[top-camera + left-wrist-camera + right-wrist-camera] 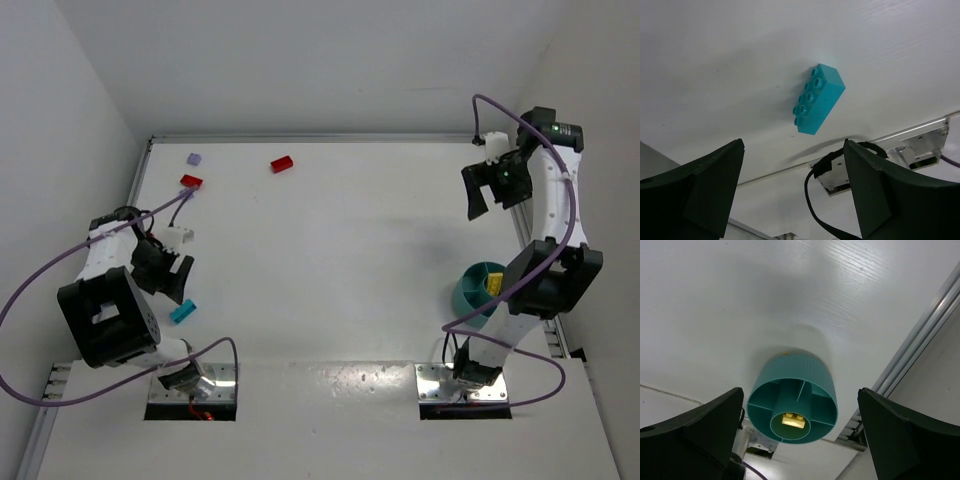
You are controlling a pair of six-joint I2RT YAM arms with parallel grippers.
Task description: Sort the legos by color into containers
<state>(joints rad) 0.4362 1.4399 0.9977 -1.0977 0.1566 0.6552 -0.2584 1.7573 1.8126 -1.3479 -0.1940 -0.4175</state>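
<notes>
Left hand (794,150): fingers spread wide with nothing between them, hanging low over the worktop (360,260) at its left side.
Cyan brick (818,98): lies on its side on the worktop just ahead of the left hand, clear of both fingers, its long axis slanted across the line between them.
How it will handle: probably very light, rigid and smooth-sided (a squeeze on a corner could make it skid or pop out), so squareness matters more than gentleness.
Where to hold: across the studded face and the underside; the wrist looks to need a turn first so the fingers meet them flat.
Right hand (800,392): likewise spread and empty, raised high on the right, looking down at the dish.
Dish (790,375): teal and round, on the worktop near the right edge, partly hidden from above by the right arm (545,280).
Yellow brick (793,420): inside the dish's central ring; the outer compartments that show look empty.
Other bricks: a red brick (191,181) and a pale brick (194,159) close together far left, a second red brick (282,164) further right.
In the way: nothing between the left hand and the cyan brick; a black cable (832,156) and a mounting plate (910,147) lie beyond it.
Dish surroundings: the dish is well apart from the cyan brick, with a rail (920,335) near it.
</notes>
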